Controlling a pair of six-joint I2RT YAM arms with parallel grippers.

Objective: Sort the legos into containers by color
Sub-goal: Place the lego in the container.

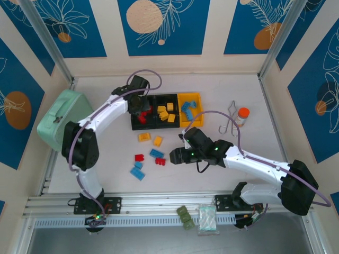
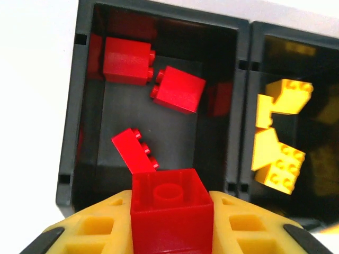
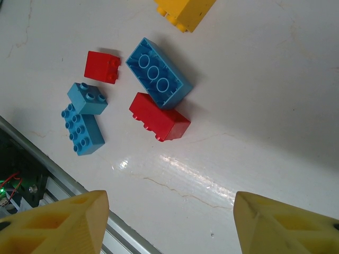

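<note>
My left gripper (image 1: 139, 104) hangs over the left black container (image 1: 134, 125), shut on a red lego (image 2: 170, 211) held between its yellow fingers (image 2: 92, 230). Below it in that bin (image 2: 71, 132) lie three red legos (image 2: 179, 89). The middle black container (image 1: 157, 98) holds yellow legos (image 2: 278, 161), and the yellow container (image 1: 198, 108) holds blue ones (image 1: 188, 107). My right gripper (image 1: 175, 156) is open well above the table (image 3: 169, 222), beside the loose legos: a long blue one (image 3: 159, 73), a red one (image 3: 159, 116), a small red one (image 3: 102, 66), two blue ones (image 3: 82, 129) and two yellow ones (image 3: 185, 10).
A mint-green case (image 1: 61, 119) stands at the left, against my left arm. An orange-capped bottle (image 1: 243, 115) and metal tongs (image 1: 229, 119) lie right of the bins. An olive-green block (image 1: 185, 217) and a clear bag (image 1: 206, 219) rest on the front rail.
</note>
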